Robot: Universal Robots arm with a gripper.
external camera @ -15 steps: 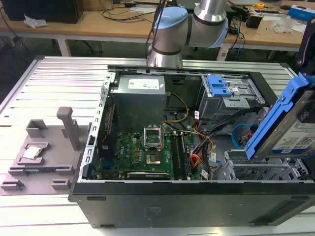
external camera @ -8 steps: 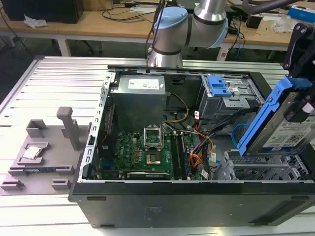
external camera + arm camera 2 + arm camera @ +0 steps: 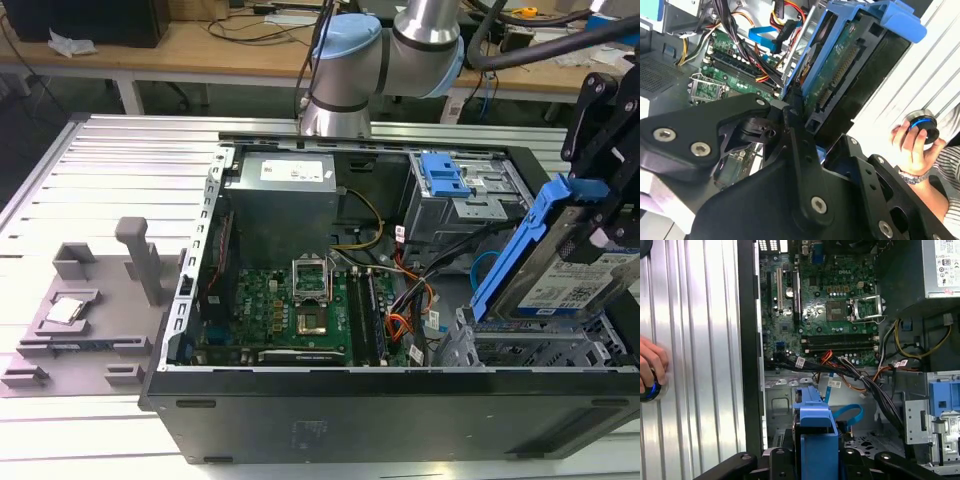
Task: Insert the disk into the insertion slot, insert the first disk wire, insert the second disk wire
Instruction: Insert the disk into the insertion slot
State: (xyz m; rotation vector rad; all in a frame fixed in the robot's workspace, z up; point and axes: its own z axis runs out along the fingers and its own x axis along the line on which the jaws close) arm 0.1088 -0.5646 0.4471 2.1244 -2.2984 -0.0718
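Your gripper (image 3: 807, 120) is clamped on the disk (image 3: 840, 70), which is tilted with its circuit-board face showing. Beyond it lie the motherboard (image 3: 707, 90) and the second disk wire (image 3: 765, 39); a hand (image 3: 910, 150) holds a round knob (image 3: 921, 125).

Open black computer case (image 3: 400, 420) lies on a ribbed metal table (image 3: 110, 170). Inside the case: green motherboard (image 3: 290, 310) with a bare CPU socket (image 3: 312, 322) (its metal frame flipped open), grey power supply (image 3: 280, 200) at the case's far wall, and a tall grey bay (image 3: 480, 205) with a blue latch (image 3: 443, 175) beside the supply. Outside the case, on the exterior view's left: grey moulded fixture (image 3: 90, 320) with an upright post (image 3: 140, 255). Wooden workbench (image 3: 200, 45) behind the case.
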